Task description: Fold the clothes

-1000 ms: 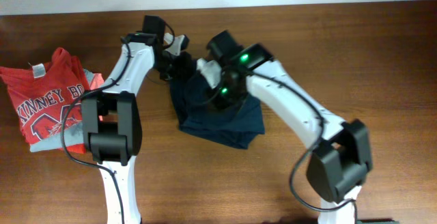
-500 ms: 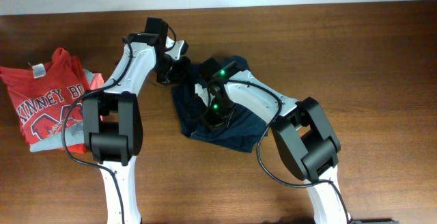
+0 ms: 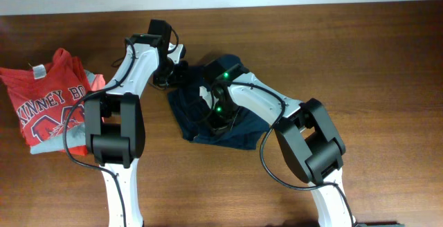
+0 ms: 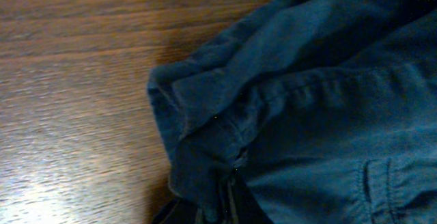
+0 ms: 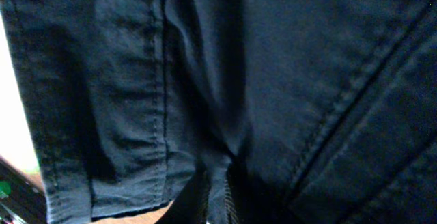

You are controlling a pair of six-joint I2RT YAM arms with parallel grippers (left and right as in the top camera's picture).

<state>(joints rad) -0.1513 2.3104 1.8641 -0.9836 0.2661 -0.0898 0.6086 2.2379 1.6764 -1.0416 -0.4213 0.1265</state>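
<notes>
Since half a second ago, the navy garment (image 3: 242,126) is being drawn a little toward the left side of the table (image 3: 374,61). Its left edge is now lying further out than before, and the left gripper (image 3: 171,75) is being carried slightly leftward with it. Hardly any shift is being shown by the right gripper (image 3: 215,120), which is being kept low over the middle of the cloth.

In the left wrist view, a rumpled corner of the navy garment is lying between the slightly opening fingers at the bottom of the frame. The hem is being bunched into thick folds just above the fingers, and bare wood is being left showing to the left of it.

In the right wrist view, a fold of the same cloth is being gripped tightly, the fabric being gathered into a crease that runs down into the closed jaws. Seams and a stitched hem are being stretched across the rest of the frame.

The navy garment is being held crumpled near the centre of the table. Well apart from it, at the table's left edge, a red T-shirt (image 3: 48,95) with white lettering is being left lying on top of a grey garment (image 3: 48,144).
</notes>
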